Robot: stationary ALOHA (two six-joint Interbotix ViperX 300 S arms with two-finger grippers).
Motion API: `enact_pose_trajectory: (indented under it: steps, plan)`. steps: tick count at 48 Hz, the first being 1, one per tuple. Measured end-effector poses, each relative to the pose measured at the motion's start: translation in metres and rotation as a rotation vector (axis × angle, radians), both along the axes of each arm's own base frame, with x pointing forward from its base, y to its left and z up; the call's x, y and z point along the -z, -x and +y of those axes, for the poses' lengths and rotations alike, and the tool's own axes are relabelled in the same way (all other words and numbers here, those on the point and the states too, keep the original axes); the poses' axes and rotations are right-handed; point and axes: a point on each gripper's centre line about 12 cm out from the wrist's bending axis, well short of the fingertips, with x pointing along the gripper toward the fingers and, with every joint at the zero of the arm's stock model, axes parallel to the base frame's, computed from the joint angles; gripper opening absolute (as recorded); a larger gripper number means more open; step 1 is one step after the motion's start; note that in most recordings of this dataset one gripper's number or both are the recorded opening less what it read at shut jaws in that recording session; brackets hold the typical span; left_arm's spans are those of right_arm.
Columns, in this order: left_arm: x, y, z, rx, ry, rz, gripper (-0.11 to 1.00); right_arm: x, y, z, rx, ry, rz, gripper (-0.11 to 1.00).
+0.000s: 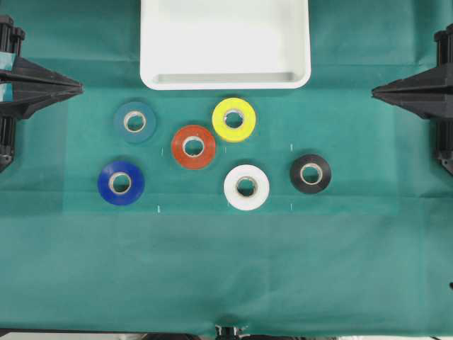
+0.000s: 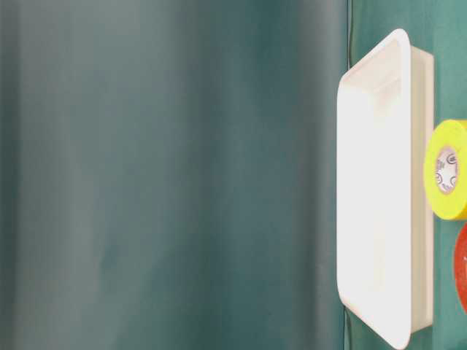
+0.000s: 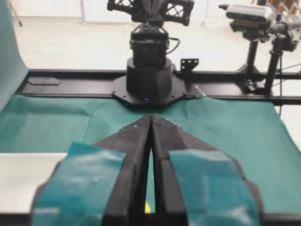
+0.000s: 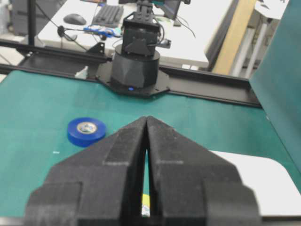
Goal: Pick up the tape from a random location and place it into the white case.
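Note:
The tape [image 1: 193, 146], an orange-red roll with a pale core, lies flat on the green cloth near the middle, its edge showing in the table-level view [image 2: 461, 268]. The white case [image 1: 225, 79] sits at the back centre, seen on edge from table level [image 2: 376, 189]. My left gripper [image 1: 76, 88] rests at the left edge, shut with nothing in it; its tips meet [image 3: 151, 116]. My right gripper [image 1: 377, 89] rests at the right edge, also shut and empty, tips together [image 4: 147, 118]. Both are far from the tape.
Other rolls lie around the tape: yellow [image 1: 233, 119], white [image 1: 246, 187], black [image 1: 310, 173], teal [image 1: 135, 122] and blue [image 1: 121, 183]. The blue roll [image 4: 86, 130] also shows in the right wrist view. The opposite arm's base [image 3: 148, 75] stands ahead.

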Motion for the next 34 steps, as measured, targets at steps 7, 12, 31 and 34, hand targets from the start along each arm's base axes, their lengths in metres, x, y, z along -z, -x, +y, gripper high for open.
enact_pose_trajectory:
  steps: [7, 12, 31, 34]
  plan:
    - [0.0065, -0.0008, 0.0, 0.0, 0.002, 0.058, 0.02, -0.0046, -0.0014, -0.0003, 0.002, 0.0, -0.003, 0.0]
    - [0.0078, -0.0009, -0.0001, 0.001, 0.0, 0.069, 0.02, -0.0042, -0.0028, -0.0006, 0.003, 0.0, 0.008, 0.0]
    - [0.0068, -0.0002, -0.0001, 0.001, 0.0, 0.067, 0.02, -0.0072, -0.0046, -0.0006, 0.003, -0.009, 0.029, 0.0]
    - [0.0067, 0.0001, 0.0, 0.0, 0.002, 0.067, 0.02, -0.0083, -0.0048, -0.001, 0.004, -0.011, 0.028, 0.0]
